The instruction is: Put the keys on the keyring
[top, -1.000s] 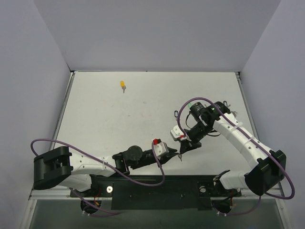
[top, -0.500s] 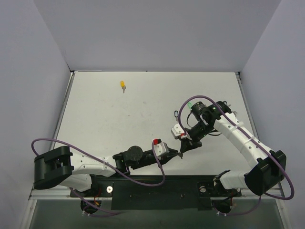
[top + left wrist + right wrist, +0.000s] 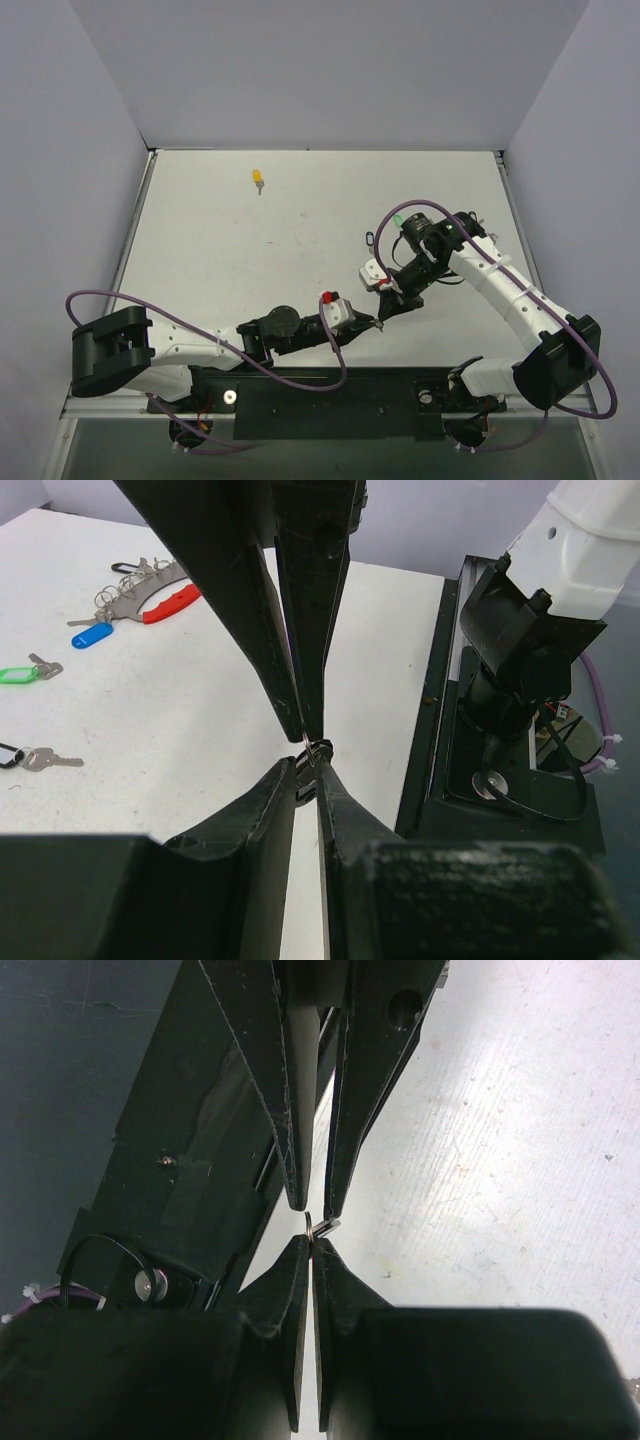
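— Why are the two arms nose to nose like that?

— My guess is that something this small needs two holds. The right gripper (image 3: 310,1243) is clenched tight, its tips right at a small silver ring (image 3: 316,749). The left gripper (image 3: 311,770) meets it head-on, jaws a sliver apart. I can't tell whether it pinches anything.

— And the keyring (image 3: 165,603)?

— It's on the table, well apart from that ring, with neither gripper touching it. A blue key (image 3: 92,635) and a green key (image 3: 18,674) lie out that way too, loose.

— What about from overhead?

— The ring is lost among the fingers there, and I can't pick out the keyring. But only that view shows the yellow key (image 3: 258,178), farthest from the ring, near the back wall.
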Motion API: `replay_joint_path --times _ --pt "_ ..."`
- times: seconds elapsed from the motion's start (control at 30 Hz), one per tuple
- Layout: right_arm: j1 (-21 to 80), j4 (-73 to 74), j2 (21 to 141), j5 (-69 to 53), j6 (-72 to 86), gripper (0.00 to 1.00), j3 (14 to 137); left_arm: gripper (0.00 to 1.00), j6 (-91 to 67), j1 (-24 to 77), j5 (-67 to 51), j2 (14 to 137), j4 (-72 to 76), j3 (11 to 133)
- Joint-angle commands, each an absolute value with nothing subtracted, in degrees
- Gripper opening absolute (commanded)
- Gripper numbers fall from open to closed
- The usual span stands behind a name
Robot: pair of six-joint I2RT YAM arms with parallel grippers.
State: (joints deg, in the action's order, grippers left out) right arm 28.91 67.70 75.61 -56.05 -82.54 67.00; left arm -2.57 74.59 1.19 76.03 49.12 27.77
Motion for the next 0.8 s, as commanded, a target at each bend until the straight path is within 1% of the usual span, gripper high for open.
replay_joint_path --times 0.0,0.77 --pt "28.7 69.5 75.4 -59.6 -83.1 0.00 66.8 0.25 -3.5 74.9 0.4 76.0 51.7 30.2" --pt "28.4 69.5 75.7 -60.0 -82.8 0.00 66.6 0.25 -5.3 75.1 4.7 76.9 50.1 31.6"
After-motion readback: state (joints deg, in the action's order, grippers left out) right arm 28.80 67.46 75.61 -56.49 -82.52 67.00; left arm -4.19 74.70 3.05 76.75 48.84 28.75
